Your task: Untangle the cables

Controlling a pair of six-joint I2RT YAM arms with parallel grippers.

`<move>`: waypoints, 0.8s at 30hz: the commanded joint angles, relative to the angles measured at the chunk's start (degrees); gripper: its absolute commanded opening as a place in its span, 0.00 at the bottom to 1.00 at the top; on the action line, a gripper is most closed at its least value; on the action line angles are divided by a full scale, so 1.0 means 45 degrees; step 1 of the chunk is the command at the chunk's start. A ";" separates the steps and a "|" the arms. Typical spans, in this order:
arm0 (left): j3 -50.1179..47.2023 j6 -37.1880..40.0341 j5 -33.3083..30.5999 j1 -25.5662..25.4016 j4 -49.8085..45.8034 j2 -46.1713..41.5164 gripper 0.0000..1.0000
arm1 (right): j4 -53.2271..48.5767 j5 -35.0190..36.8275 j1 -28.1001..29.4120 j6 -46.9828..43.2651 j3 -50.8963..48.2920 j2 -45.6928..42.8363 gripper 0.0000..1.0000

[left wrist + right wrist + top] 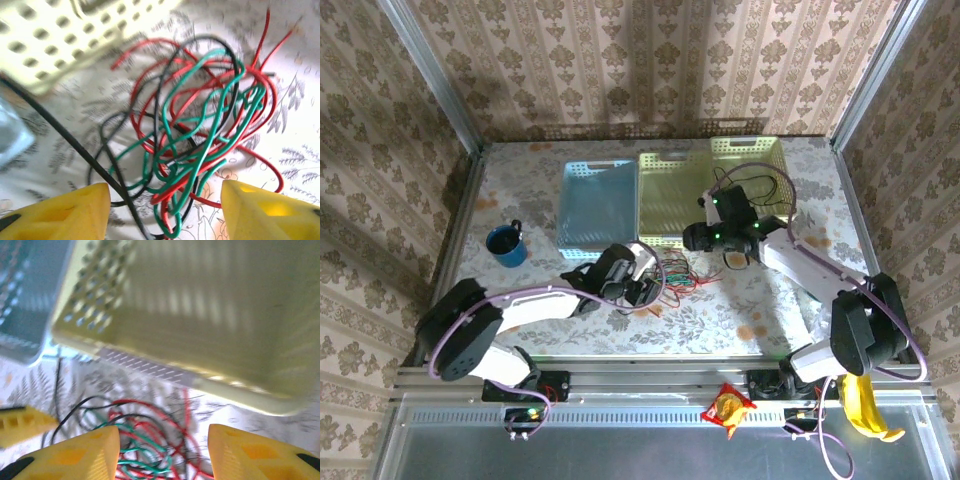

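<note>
The cables lie as one tangle of red, green and black strands on the patterned table, in front of the baskets. My left gripper is at the tangle's left side. In the left wrist view it is open, its yellow fingertips wide apart, with loops of the cables lying between and beyond them. One black strand runs slantwise close to the camera. My right gripper hovers over the back of the tangle. It is open above the cables, holding nothing.
A blue basket and two yellow-green baskets stand just behind the tangle. A blue mug sits at the left. A snack packet and a banana lie on the front ledge.
</note>
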 commanded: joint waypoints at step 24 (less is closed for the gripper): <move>-0.0310 -0.1087 -0.0433 0.1026 0.0496 0.0127 0.69 | -0.0776 -0.0905 0.0530 -0.1160 0.0565 0.3138 0.28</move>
